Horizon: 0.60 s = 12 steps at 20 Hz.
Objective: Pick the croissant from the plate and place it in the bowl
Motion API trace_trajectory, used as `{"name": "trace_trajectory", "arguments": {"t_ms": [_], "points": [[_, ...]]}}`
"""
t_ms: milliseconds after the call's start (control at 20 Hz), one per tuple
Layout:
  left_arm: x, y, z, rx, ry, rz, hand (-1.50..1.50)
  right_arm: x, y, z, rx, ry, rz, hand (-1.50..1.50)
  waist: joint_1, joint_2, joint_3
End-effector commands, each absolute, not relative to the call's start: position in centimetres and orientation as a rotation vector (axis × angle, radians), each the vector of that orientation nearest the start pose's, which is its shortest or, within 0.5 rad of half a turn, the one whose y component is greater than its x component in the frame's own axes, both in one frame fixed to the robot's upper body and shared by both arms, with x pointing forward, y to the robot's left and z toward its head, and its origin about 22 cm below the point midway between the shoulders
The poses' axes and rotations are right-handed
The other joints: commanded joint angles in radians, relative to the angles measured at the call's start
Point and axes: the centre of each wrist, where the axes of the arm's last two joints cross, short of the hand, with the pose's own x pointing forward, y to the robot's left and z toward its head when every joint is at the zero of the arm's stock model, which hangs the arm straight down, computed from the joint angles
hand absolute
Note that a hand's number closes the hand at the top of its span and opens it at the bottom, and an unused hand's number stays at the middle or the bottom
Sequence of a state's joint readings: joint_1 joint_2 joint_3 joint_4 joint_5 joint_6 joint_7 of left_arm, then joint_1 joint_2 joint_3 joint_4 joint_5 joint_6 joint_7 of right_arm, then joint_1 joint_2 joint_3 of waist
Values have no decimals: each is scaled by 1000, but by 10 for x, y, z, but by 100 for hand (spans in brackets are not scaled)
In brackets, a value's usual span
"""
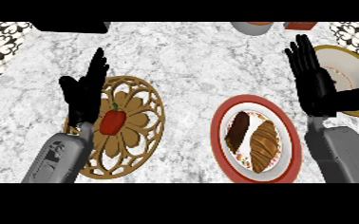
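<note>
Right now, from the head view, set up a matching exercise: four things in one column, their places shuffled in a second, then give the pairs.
Things
1. croissant
2. red pepper
3. left hand
4. bowl

Places
A. on the openwork wooden trivet
B. at the view's right edge, partly behind the right hand
C. on the red-rimmed plate, beside a dark brown pastry
D. open, fingers up, over the trivet's left edge

Pairs: 1-C, 2-A, 3-D, 4-B
</note>
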State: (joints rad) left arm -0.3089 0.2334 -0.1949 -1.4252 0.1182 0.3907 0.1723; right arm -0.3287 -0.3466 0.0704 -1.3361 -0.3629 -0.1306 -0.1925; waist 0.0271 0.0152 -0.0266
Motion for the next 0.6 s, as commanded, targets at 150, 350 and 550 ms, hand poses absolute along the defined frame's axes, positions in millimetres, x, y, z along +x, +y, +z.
{"name": "trace_trajectory", "arguments": {"t_ms": [150,350,550], "points": [[291,200,38,64,-1589,-183,0,287,-284,22,-503,-1724,-187,150,-82,-32,21],[288,196,39,-12,-1572,-272,0,242,-349,-27,-988,-1395,-67,150,-120,-13,9],[266,188,31,-140,-1571,-356,0,226,-261,-33,-967,-1468,-309,-150,-48,-24,23]]}}
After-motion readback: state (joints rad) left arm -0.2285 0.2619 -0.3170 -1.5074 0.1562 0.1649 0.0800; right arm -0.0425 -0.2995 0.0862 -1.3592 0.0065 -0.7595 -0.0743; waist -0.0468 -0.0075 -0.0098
